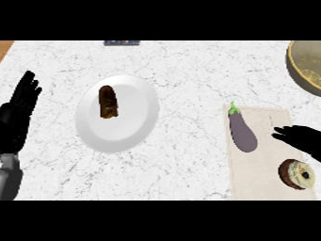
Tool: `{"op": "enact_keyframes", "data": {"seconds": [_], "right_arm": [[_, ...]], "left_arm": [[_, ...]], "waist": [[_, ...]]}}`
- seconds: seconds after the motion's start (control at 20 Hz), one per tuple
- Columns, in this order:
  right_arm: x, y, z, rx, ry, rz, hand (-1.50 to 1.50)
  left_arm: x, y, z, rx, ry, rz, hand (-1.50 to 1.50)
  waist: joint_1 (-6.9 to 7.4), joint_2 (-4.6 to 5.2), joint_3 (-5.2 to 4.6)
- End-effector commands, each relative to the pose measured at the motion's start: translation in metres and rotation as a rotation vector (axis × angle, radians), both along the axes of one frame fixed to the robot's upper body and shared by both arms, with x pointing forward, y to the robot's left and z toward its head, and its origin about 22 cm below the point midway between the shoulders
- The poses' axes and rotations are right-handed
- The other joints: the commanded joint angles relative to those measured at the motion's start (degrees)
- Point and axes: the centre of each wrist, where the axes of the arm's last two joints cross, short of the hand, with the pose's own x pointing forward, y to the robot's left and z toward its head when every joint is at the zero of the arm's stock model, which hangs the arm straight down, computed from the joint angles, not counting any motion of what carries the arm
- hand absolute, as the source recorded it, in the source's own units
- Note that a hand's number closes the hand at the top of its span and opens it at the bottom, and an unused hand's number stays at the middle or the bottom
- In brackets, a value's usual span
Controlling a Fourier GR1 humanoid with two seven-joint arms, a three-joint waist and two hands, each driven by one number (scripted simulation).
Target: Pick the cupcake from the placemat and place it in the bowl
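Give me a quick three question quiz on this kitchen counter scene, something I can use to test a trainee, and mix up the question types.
1. True or false: the cupcake already lies in the bowl.
2. Multiple choice: what shares the placemat with the cupcake? A) a banana B) an eggplant C) a fork
3. Short answer: which hand is nearer the cupcake, and where does the other show?

Key
1. False. It sits on the placemat's near right part; the bowl is at the far right of the counter.
2. B.
3. The right hand, fingers spread just above the cupcake. The left hand rests open, fingers up, at the view's left edge beside the white plate.
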Motion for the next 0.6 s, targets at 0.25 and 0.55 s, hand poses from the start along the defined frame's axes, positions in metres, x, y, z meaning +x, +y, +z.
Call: {"op": "enact_keyframes", "data": {"seconds": [0.25, 0.55], "right_arm": [[-0.019, 0.001, -0.025, -0.011, -0.01, -0.03, -1.5], [0.005, 0.015, -0.035, -0.025, 0.004, -0.037, -1.5]], "left_arm": [[-0.011, -0.002, -0.005, -0.007, -0.008, -0.013, 0.0], [-0.01, -0.005, -0.012, 0.006, -0.002, -0.009, 0.0]], "waist": [[-0.08, -0.04, -0.01], [0.15, 0.0, -0.01]]}}
